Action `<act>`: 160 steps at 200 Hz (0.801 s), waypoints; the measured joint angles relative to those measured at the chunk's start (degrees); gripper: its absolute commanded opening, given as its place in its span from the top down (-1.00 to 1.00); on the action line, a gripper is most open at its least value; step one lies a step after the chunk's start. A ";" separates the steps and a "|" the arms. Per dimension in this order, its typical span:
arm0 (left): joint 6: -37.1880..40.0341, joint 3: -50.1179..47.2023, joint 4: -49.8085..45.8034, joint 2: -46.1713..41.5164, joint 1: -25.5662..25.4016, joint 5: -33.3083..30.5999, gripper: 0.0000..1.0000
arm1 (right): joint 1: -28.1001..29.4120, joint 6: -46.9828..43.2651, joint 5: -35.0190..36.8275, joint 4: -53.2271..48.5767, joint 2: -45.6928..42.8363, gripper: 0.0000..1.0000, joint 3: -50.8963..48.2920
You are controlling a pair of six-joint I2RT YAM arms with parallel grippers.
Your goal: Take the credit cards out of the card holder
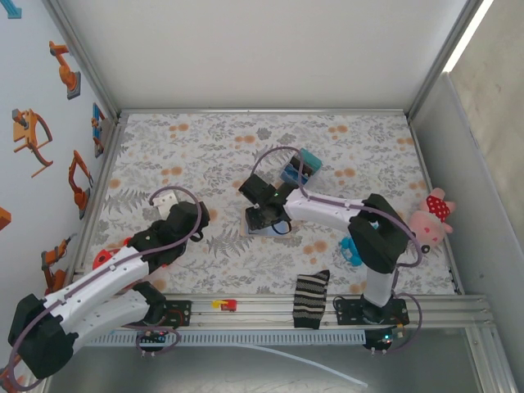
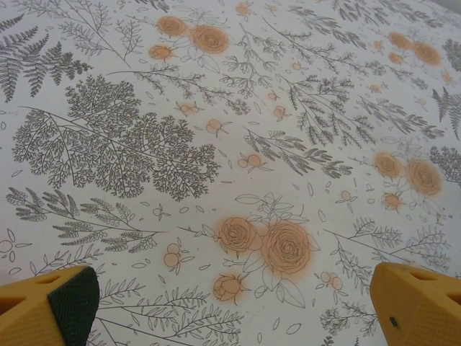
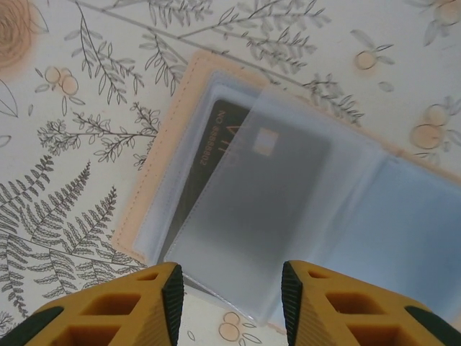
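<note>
Card holder (image 3: 155, 194) lies open and flat on the floral counter (image 3: 86, 144), tan-peach stitched border, inner side up. The left panel has clear plastic sleeves, one lifted loose. A dark card (image 3: 205, 166) with a chip sits tucked in a sleeve. The right panel is light blue.

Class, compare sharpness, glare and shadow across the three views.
Top external: even light, soft shadows, a bright strip top right. Left wrist: tablecloth print crisp, left tool slightly blurred. Right wrist: card holder sleeve hazy, dulling the dark card beneath.
</note>
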 measured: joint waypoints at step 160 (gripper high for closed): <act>-1.70 -1.05 -1.73 -0.46 0.31 -0.24 -0.94 | 0.70 0.33 1.49 -2.71 6.93 0.01 4.31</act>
